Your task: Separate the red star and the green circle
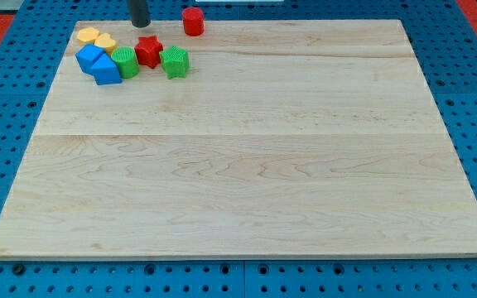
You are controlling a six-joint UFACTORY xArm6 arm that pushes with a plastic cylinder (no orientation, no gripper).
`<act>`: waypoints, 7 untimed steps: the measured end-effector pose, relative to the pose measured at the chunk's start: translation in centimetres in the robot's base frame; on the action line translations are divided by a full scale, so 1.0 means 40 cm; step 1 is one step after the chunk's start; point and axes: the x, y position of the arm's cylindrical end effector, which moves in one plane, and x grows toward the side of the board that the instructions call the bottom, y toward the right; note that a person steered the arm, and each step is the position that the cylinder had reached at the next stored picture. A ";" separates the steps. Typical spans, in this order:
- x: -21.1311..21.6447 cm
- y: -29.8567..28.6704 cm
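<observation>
1. Camera view shows you a pale wooden board (247,165) lying on a blue perforated surface (7,124), with every block gathered near the view's top-left corner.
2. You find the red star (148,50) between two green blocks: the green circle (125,63) touches it on the view's left, and a green block (174,61) (its shape is hard to make out) sits just beside it on the view's right.
3. You see my tip (141,24) at the view's top edge, just above the red star and apart from it; only the rod's short lower end is in frame.
4. You have no claw to check here, since the arm ends in a plain rod, so nothing is clamped or held.
5. Left of the green circle you see two blue blocks (98,64) pressed together, the nearer one touching the circle.
6. Above those, two yellow blocks (95,37) lie side by side near the board's corner.
7. A red cylinder (192,21) stands alone near the top edge, to the right of my tip and apart from the cluster.
</observation>
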 end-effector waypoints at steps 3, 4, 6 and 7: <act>0.025 0.013; 0.024 -0.014; 0.136 -0.014; 0.189 0.004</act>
